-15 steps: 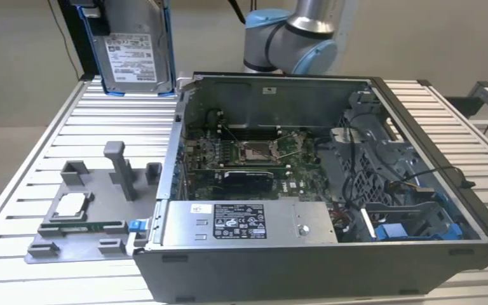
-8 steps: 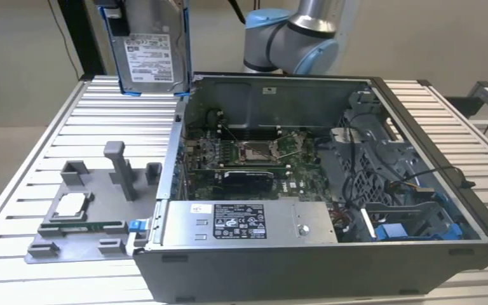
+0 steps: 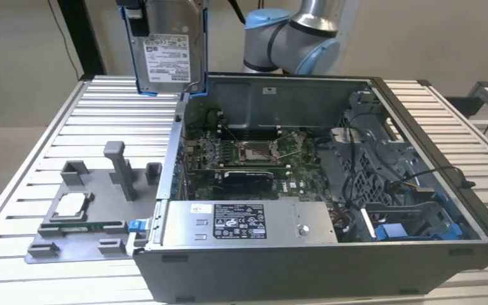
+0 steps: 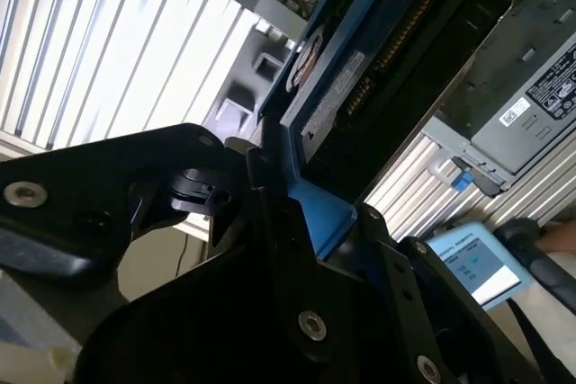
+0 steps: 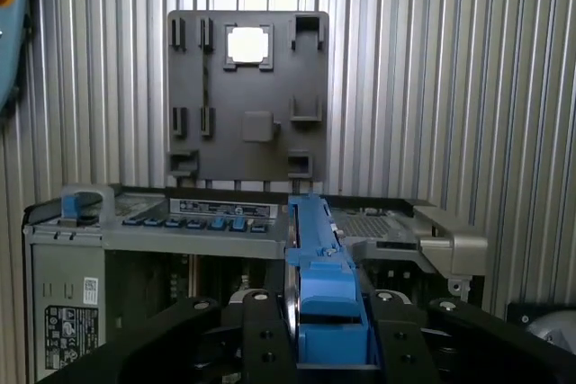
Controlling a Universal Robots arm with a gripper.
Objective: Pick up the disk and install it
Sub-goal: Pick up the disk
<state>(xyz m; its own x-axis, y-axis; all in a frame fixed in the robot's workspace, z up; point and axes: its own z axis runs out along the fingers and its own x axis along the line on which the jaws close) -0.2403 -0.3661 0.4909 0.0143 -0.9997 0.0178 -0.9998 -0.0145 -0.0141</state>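
The disk point(image 3: 169, 54), a silver-grey drive with a white label in a blue carrier frame, hangs upright in the air above the back corner of the open computer case point(image 3: 312, 267) on the exterior view's left. My gripper point(image 3: 166, 7) is shut on its upper end. In the first wrist view the disk point(image 5: 313, 249) shows edge-on, its blue frame clamped between the black fingers point(image 5: 256, 330) of the gripper point(image 5: 328, 343). The second wrist view shows the disk point(image 4: 337, 78) slanting away from the gripper point(image 4: 301, 213).
A grey power-supply box point(image 3: 244, 222) lies along the case's near side, with the motherboard point(image 3: 253, 152) behind it and a blue drive bay point(image 3: 413, 230) at the near right. A grey fixture tray point(image 3: 91, 190) on the slatted table holds a small square chip point(image 3: 72, 202).
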